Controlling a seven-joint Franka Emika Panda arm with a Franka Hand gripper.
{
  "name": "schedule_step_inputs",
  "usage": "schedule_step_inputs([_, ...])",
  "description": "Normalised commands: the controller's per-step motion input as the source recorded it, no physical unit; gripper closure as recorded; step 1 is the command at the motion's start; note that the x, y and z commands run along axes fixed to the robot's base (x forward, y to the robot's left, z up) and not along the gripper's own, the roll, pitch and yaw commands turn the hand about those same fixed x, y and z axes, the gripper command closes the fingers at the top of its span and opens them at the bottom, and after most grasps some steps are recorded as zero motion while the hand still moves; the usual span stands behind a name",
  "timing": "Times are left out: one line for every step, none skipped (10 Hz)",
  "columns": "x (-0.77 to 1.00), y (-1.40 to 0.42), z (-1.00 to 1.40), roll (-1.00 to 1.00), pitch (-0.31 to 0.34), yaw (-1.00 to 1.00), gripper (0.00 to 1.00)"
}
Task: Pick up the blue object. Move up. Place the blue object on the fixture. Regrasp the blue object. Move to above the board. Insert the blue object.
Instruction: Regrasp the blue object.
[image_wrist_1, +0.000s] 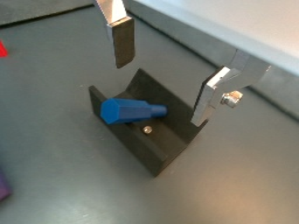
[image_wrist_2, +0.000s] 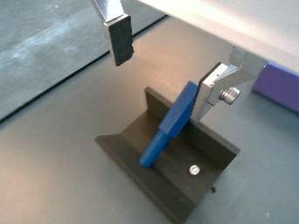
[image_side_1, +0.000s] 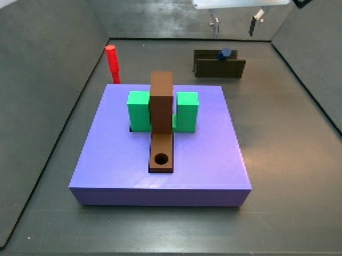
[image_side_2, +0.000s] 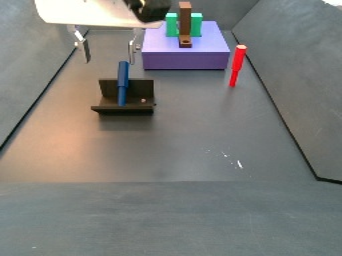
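Note:
The blue object is a slim blue peg leaning in the fixture, a small dark block with raised back and sides. Both side views show it there, peg standing tilted in the fixture. My gripper hangs open above the fixture, one finger well clear of the blue object and the other beside its upper end. Nothing is between the pads. In a side view the gripper is high over the fixture. The lavender board lies apart from it.
On the board stand two green blocks and a long brown strip with a round hole. A red peg stands upright on the floor beside the board. Grey walls enclose the dark floor.

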Motion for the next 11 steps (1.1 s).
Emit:
schedule_step_inputs([0.05, -0.08, 0.03, 1.00, 0.009, 0.21, 0.00])
schedule_step_inputs([0.10, -0.13, 0.03, 1.00, 0.000, 0.14, 0.00])
schedule_step_inputs([0.14, -0.23, 0.00, 1.00, 0.000, 0.10, 0.00])
schedule_step_inputs([0.12, -0.22, 0.00, 1.00, 0.000, 0.10, 0.00])
schedule_step_inputs([0.11, -0.30, 0.00, 1.00, 0.000, 0.10, 0.00])
schedule_step_inputs([0.07, -0.33, -0.02, 1.00, 0.000, 0.13, 0.00])
schedule_step_inputs([0.00, -0.35, -0.07, 1.00, 0.000, 0.18, 0.00])
schedule_step_inputs([0.00, -0.35, -0.13, 1.00, 0.000, 0.19, 0.00])
schedule_step_inputs([0.00, -0.29, -0.19, 1.00, 0.000, 0.19, 0.00])
schedule_step_inputs([0.00, -0.08, -0.14, 0.44, 0.000, 0.04, 0.00])
schedule_step_inputs([0.00, 0.00, 0.00, 0.04, 0.000, 0.00, 0.00])
